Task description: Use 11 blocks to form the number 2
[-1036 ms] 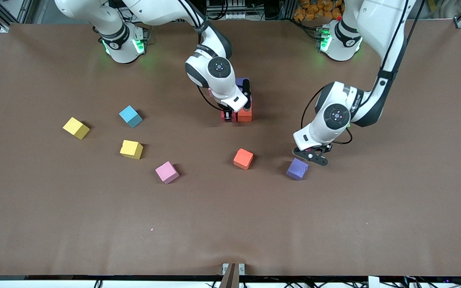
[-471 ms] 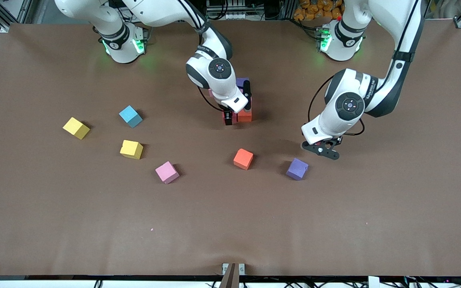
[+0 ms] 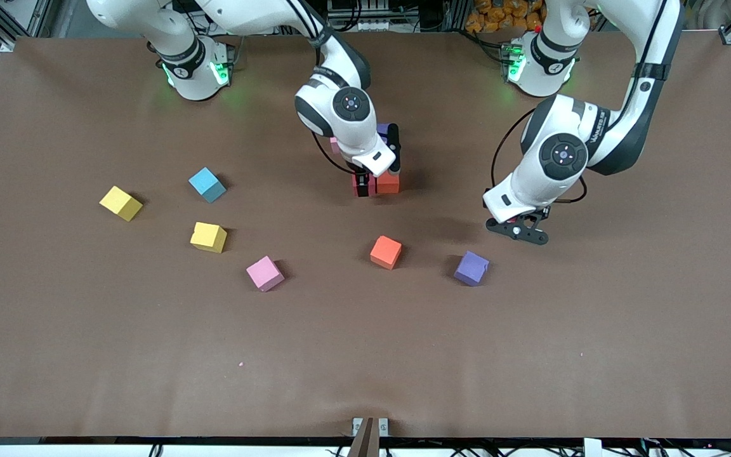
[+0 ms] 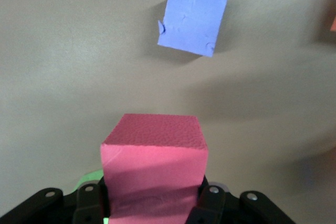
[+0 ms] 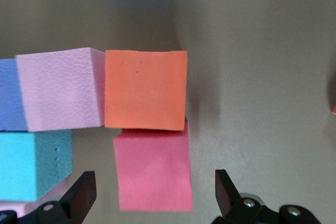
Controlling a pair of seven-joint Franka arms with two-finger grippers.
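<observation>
My right gripper [image 3: 364, 179] is low over a cluster of blocks at mid table, open, its fingers on either side of a red cube [image 5: 152, 169] without touching it. An orange cube [image 5: 146, 89] touches that red one, with a pink cube [image 5: 60, 88] and a purple one [image 5: 10, 95] in line and a blue cube [image 5: 31, 163] beside them. My left gripper [image 3: 521, 230] is shut on a pink-red cube [image 4: 155, 156], held above the table near a loose purple cube [image 3: 471, 268]. In the front view the held cube is hidden.
Loose cubes lie nearer the front camera: orange [image 3: 385, 252], pink [image 3: 264, 273], two yellow [image 3: 208, 237] [image 3: 120, 203] and blue [image 3: 207, 184], the last three toward the right arm's end. A green sliver [image 4: 89, 179] shows by my left fingers.
My left gripper has risen with its cube and moved away from the purple cube toward the left arm's base. My right gripper has stayed at the cluster.
</observation>
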